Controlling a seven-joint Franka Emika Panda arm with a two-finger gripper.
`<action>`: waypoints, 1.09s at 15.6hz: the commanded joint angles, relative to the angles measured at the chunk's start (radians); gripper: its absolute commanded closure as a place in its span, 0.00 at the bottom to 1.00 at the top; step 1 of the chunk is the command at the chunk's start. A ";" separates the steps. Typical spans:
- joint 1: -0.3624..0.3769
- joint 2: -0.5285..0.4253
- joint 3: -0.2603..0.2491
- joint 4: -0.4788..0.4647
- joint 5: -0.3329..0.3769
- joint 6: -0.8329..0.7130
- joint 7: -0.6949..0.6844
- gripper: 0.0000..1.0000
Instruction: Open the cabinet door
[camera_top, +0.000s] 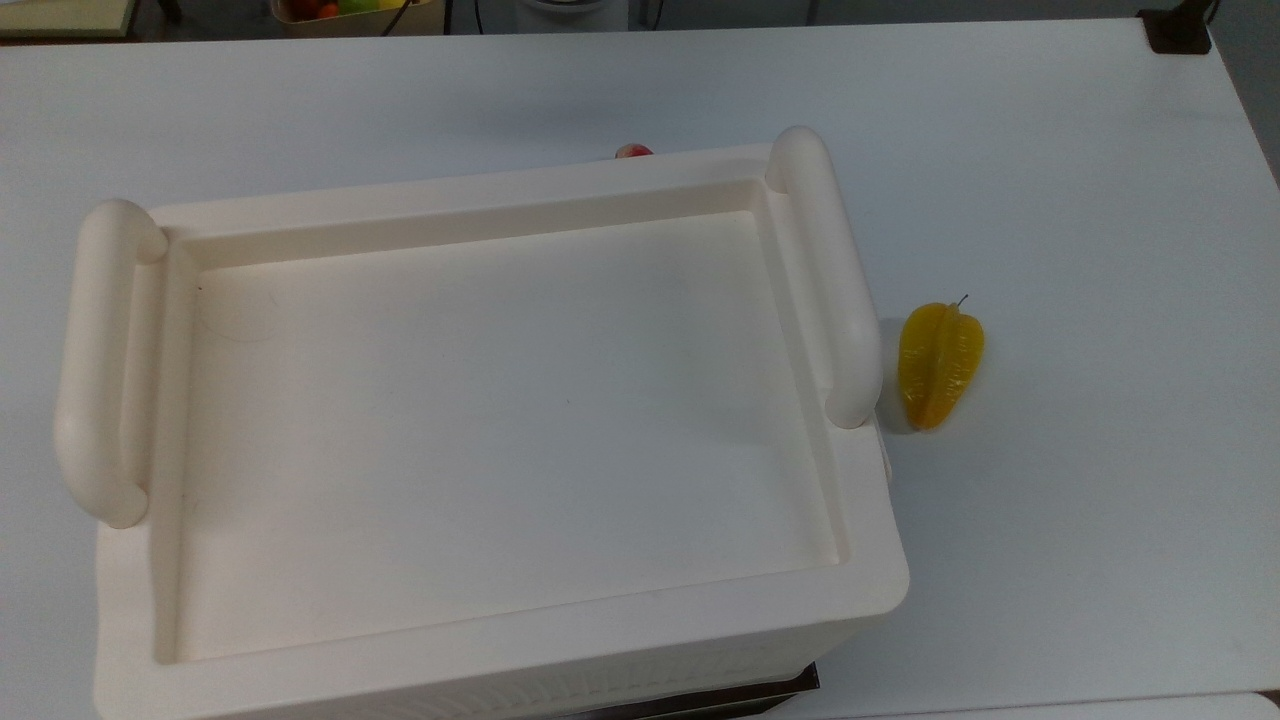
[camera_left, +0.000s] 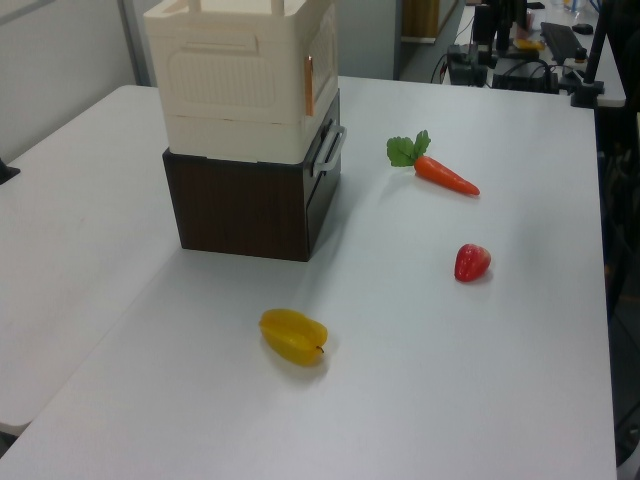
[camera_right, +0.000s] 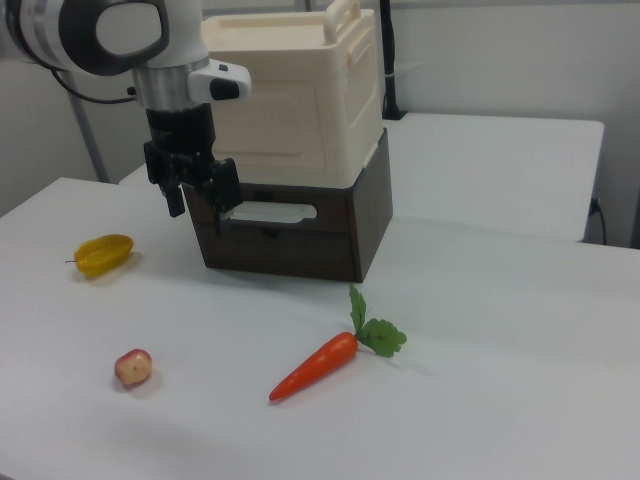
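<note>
The cream cabinet (camera_right: 300, 100) stands on a dark brown drawer base (camera_right: 300, 240). Its recessed top with two tubular handles is the cabinet top (camera_top: 500, 420). The cabinet door (camera_right: 285, 120) is the cream front panel in the right view, and it looks shut and flush. In the left view the cabinet door (camera_left: 322, 70) faces right, seen edge-on. My gripper (camera_right: 198, 215) hangs open in front of the base's left end in the right view, but high above the table and well away from the cabinet. Nothing is between its fingers.
On the white table lie a yellow starfruit (camera_right: 103, 254) (camera_top: 939, 364) (camera_left: 293, 336), a small red fruit (camera_right: 133, 367) (camera_left: 472, 262) and a carrot (camera_right: 318, 365) (camera_left: 445, 173). The arm (camera_right: 150, 50) rises at the right view's upper left.
</note>
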 joint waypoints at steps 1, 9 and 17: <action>-0.002 -0.010 -0.005 0.005 0.011 -0.021 0.004 0.00; 0.003 0.008 -0.003 0.013 0.018 -0.018 0.008 0.00; 0.012 0.049 0.005 0.019 0.120 0.082 -0.002 0.00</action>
